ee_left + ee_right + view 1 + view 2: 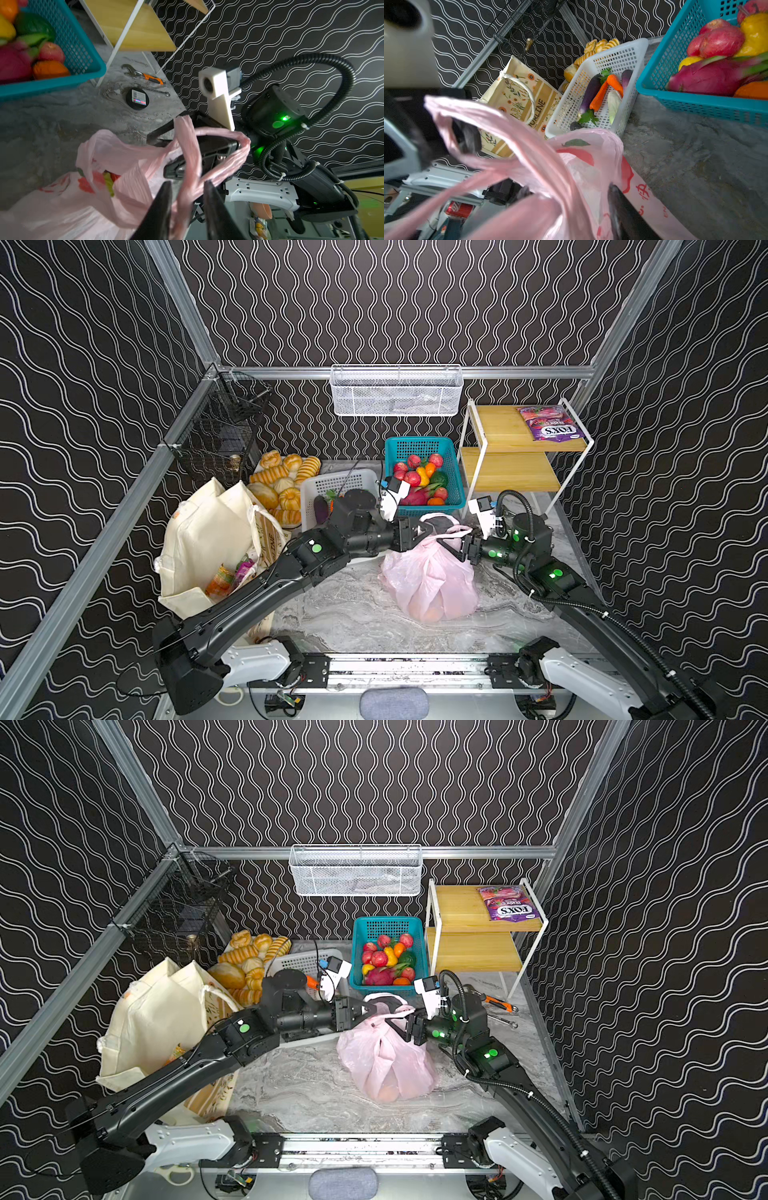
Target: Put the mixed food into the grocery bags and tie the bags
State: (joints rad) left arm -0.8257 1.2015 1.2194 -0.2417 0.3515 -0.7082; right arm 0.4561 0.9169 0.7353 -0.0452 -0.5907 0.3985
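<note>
As the thin pink plastic bag with red fruit prints [428, 585] sits on the marbled tabletop [340, 614], its handles [191, 145] pass between the parted jaws of the left gripper [428, 532] and drape over the right gripper [451, 546], likewise spread.

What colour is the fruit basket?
The fruit basket is teal; right wrist view shows it best.

Even light, soft shadows, pink bag [529, 166] blurred in right wrist view

Bare table [332, 614] lower centre lies open; pink bag [428, 585] blocks centre-right, tote [199, 539] the left, teal basket [415, 445] upper centre.
</note>
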